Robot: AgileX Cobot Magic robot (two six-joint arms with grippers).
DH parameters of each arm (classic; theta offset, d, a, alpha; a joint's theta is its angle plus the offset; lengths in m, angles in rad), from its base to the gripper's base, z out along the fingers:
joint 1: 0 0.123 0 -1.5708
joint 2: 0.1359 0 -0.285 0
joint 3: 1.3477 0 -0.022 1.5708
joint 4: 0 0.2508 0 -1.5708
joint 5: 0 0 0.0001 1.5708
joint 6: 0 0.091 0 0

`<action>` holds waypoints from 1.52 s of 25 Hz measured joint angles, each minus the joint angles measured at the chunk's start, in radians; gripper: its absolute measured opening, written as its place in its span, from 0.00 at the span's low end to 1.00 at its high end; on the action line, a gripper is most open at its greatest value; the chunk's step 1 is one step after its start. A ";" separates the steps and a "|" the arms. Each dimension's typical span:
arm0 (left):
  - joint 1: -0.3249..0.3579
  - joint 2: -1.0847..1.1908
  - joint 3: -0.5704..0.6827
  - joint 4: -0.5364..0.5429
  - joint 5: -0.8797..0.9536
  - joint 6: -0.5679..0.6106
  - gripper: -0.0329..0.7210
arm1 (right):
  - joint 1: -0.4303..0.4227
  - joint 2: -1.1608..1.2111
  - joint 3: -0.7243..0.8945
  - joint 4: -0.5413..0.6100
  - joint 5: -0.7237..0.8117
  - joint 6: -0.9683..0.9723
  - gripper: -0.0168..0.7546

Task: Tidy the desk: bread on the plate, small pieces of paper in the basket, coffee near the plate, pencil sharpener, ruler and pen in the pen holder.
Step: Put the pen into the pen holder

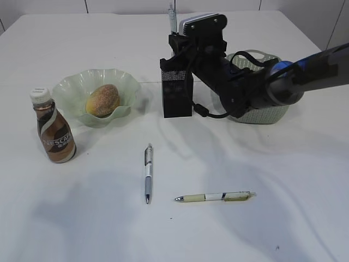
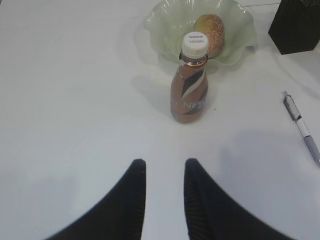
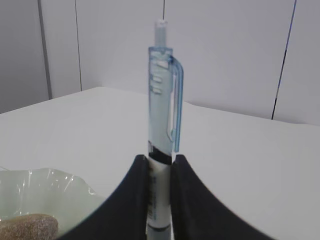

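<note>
Three pens counted. Pinched one, a clear blue pen [image 3: 161,125], between the fingers of the right end effector [image 3: 160,162], pressed together on its lower barrel. Held it with the long axis vertical: push-button up, clip facing right in the wrist view, writing end down and hidden below the fingers. Found the black mesh pen holder [image 1: 177,95] directly under that end effector, standing upright; could not tell whether the pen's tip had entered it. Saw the pale green basket [image 1: 272,112] just to its right, partly hidden behind the arm.

Noted the other two lying flat on the white worktop [image 1: 272,218], below the right end effector and nearer the camera. Grey pen [image 1: 148,172]: long axis running away from the camera, tip toward the near edge. Cream pen [image 1: 215,196]: crosswise, tip pointing left, well apart from the grey one.

Found the left end effector [image 2: 165,167] high over bare worktop, fingers slightly spread, gripping nothing. Straight ahead of it: the coffee [image 2: 190,90], upright, white cap up. Just beyond the coffee: the wavy plate [image 2: 170,20], with the bread [image 2: 210,27] lying in it. Ahead and to the right: the grey pen again.
</note>
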 joint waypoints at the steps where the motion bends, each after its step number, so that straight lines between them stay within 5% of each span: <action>1: 0.000 0.000 0.000 0.000 0.000 0.000 0.28 | 0.000 0.007 -0.009 0.000 0.028 0.000 0.16; 19: 0.000 0.000 0.000 0.000 -0.008 0.000 0.28 | 0.000 0.037 -0.011 0.000 0.086 0.000 0.16; 22: 0.000 0.000 0.000 0.002 -0.008 0.000 0.28 | 0.000 0.037 -0.011 0.000 0.086 0.000 0.22; 29: 0.000 0.000 0.000 0.006 -0.008 0.000 0.28 | 0.000 0.037 -0.011 0.000 0.086 0.000 0.52; 38: 0.000 0.000 0.000 0.011 -0.010 0.000 0.28 | 0.000 0.021 -0.011 0.000 0.098 0.000 0.55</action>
